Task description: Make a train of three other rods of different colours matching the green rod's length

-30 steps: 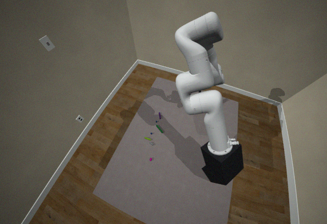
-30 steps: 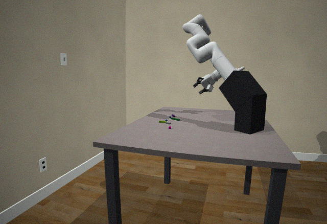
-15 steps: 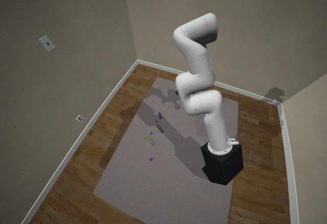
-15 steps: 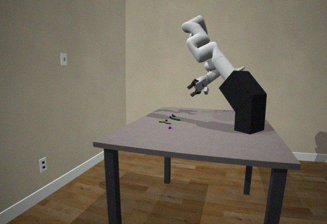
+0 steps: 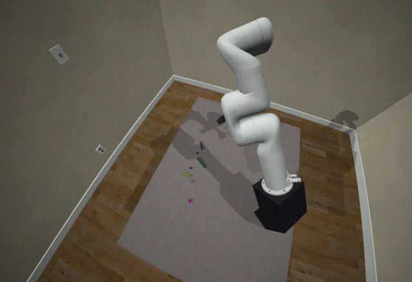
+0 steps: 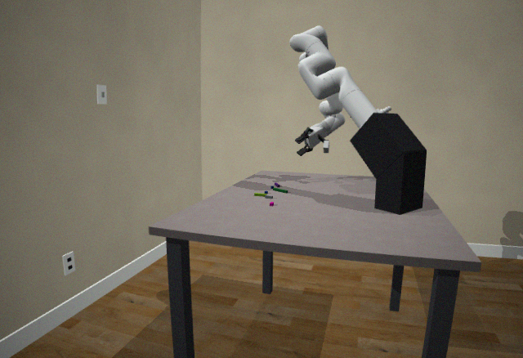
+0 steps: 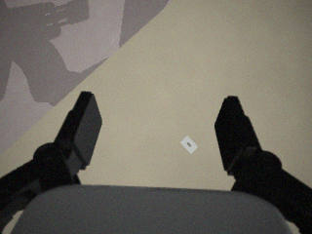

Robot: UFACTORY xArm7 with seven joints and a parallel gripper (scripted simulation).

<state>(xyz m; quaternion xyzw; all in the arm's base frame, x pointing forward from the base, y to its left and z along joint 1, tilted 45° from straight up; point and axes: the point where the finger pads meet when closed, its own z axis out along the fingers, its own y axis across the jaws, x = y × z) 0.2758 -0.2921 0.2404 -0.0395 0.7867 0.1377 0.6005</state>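
The hand (image 6: 305, 141) is held wide open and empty, high above the tabletop (image 6: 320, 235). The rods — lime (image 5: 186, 174), grey (image 5: 191, 180), magenta (image 5: 189, 200), blue (image 5: 190, 167), purple (image 5: 201, 145), green (image 5: 201, 161) — are scattered well below, toward the far-left corner. They are judged light, stiff and roll-prone — best pinched mid-length, across the width.

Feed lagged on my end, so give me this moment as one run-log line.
gripper: open, empty, above the table | green rod, lime rod, magenta rod: lying apart | train: not started
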